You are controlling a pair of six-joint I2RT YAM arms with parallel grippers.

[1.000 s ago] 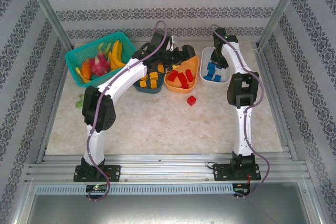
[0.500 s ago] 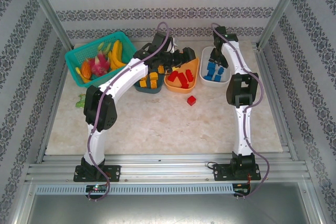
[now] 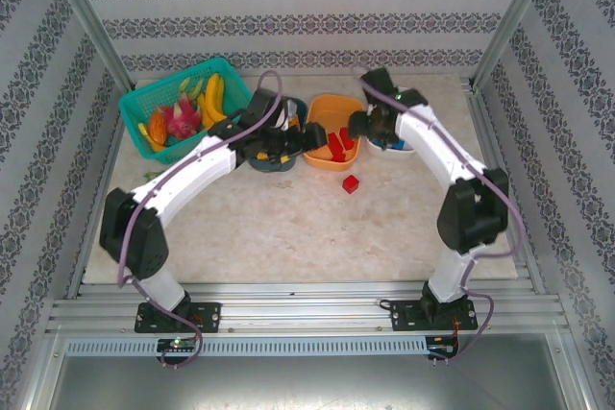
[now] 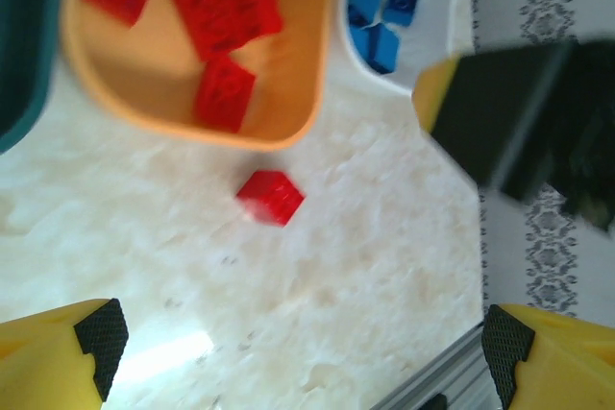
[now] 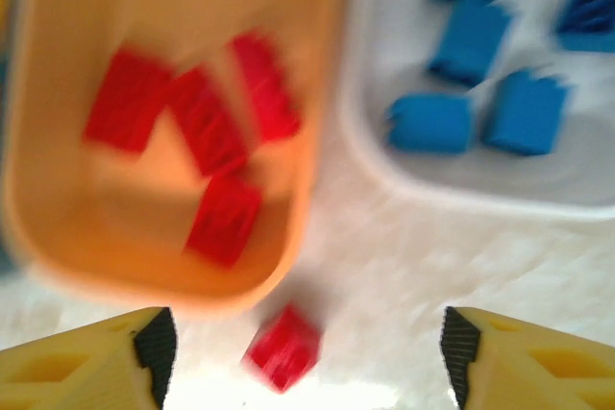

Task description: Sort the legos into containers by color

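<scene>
One red lego (image 3: 351, 183) lies loose on the table in front of the orange tub (image 3: 332, 105), which holds several red legos (image 3: 337, 144). My left gripper (image 3: 309, 134) hangs open above the orange tub's left end, and its arm covers most of the dark teal tub (image 3: 272, 164). My right gripper (image 3: 357, 125) is open too, between the orange tub and the white tub (image 3: 402, 149). In the right wrist view the loose red lego (image 5: 283, 348) lies below the empty right gripper (image 5: 307, 345), with blue legos (image 5: 476, 103) in the white tub (image 5: 384, 175). The left gripper (image 4: 303, 343) is empty.
A teal mesh basket (image 3: 144, 103) of toy fruit stands at the back left. Metal frame posts (image 3: 96, 36) rise at the table's corners, and a rail (image 3: 307, 309) runs along the near edge. Bare table lies in front of the tubs.
The right gripper has opened and swung left from over the white tub to beside the orange tub. The left gripper has drawn back left from above the orange tub, its elbow swinging outward.
</scene>
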